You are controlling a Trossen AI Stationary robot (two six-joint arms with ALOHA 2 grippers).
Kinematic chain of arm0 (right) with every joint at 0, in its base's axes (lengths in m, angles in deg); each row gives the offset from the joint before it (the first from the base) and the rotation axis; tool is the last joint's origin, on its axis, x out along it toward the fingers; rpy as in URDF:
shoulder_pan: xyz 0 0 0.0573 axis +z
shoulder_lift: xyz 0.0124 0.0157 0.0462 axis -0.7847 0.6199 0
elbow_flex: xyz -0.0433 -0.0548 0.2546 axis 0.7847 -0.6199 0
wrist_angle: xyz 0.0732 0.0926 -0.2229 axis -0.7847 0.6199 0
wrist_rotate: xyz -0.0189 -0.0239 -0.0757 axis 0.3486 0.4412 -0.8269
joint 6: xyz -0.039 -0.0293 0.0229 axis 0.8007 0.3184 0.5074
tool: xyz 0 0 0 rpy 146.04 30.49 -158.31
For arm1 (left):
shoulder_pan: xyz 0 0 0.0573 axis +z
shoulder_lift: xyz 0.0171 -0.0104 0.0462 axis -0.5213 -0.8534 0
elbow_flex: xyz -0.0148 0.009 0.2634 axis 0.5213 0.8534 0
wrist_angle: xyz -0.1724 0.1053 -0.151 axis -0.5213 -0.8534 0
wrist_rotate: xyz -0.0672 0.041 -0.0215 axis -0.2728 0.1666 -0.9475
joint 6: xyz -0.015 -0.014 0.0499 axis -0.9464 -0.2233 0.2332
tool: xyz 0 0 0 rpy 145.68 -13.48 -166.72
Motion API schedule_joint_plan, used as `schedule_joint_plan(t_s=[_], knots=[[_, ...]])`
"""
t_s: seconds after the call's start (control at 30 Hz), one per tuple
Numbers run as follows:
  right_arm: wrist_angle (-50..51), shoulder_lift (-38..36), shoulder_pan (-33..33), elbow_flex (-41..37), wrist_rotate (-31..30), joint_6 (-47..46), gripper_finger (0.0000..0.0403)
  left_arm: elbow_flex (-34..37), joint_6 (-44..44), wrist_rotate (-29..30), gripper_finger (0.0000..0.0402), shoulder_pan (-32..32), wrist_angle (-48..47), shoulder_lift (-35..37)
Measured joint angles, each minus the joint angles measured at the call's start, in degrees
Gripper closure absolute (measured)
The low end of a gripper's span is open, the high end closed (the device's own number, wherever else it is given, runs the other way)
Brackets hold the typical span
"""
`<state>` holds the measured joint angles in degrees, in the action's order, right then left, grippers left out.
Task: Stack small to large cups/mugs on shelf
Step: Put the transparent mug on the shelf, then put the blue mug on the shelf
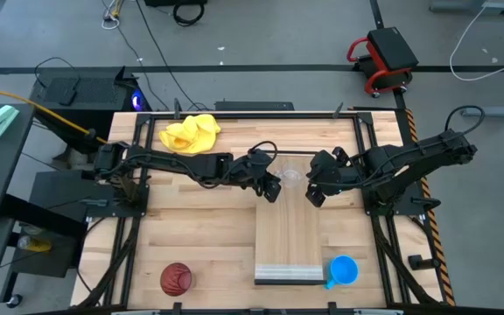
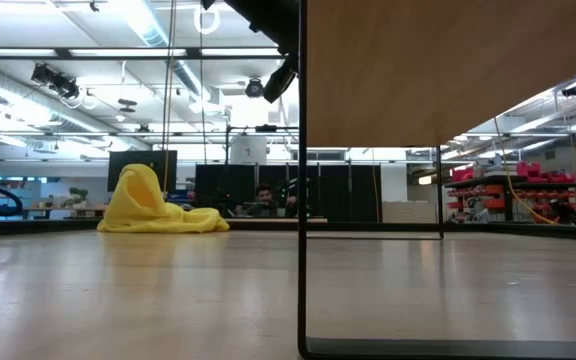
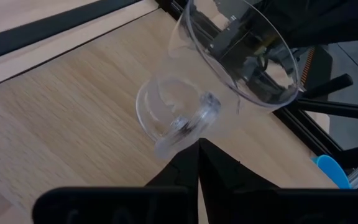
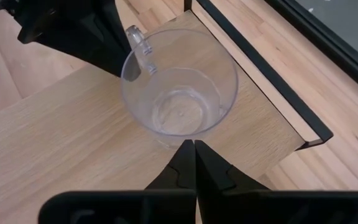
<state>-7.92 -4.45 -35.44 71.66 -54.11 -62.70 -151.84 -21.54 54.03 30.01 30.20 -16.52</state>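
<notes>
The small clear cup [image 1: 292, 178] stands upright on its base at the far end of the pale wood shelf [image 1: 289, 245]. My left gripper [image 1: 274, 191] is shut, with its tips [image 3: 199, 146] right at the cup's handle. My right gripper [image 1: 313, 197] is shut too, and its tips [image 4: 194, 146] are close against the cup's opposite wall. The bright blue mug [image 1: 344, 269] sits on the table beside the shelf's near right corner. The dark red ribbed cup [image 1: 177, 278] stands near the table's near left edge. My left gripper points its shut fingertips at the clear cup's handle [image 3: 197, 118], coming from the table's left. Whether they touch it, I cannot tell. My right gripper points its shut fingertips at the lower part of the cup's wall [image 4: 179, 134], coming from the right. Whether they touch it, I cannot tell.
A yellow cloth [image 1: 191, 133] lies bunched at the table's far left. The shelf is raised on a thin black frame [image 2: 301, 200], and its lighter lip [image 1: 287, 275] is at the near end. Bare shelf board stretches between the clear cup and that lip.
</notes>
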Motion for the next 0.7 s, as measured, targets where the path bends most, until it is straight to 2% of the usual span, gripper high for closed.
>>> schedule_joint_plan(t_s=[0.2, 0.5, 0.7], knots=[[0.0, 0.0, 0.0, 0.0, 0.0, -0.2, 0.0403, 0.0, 0.0, 0.0, 0.0378, 0.0, 0.0, 0.0], [0.0, 0.0, 0.0, 0.0, 0.0, -0.4, 0.0403, 0.0, 0.0, -0.1, 0.0389, 0.0, 0.0, 0.0], [4.6, -1.8, 2.5, 1.5, 0.8, -8.5, 0.0401, -0.1, -0.4, -5.4, 0.0382, -2.0, 0.0, 0.5]])
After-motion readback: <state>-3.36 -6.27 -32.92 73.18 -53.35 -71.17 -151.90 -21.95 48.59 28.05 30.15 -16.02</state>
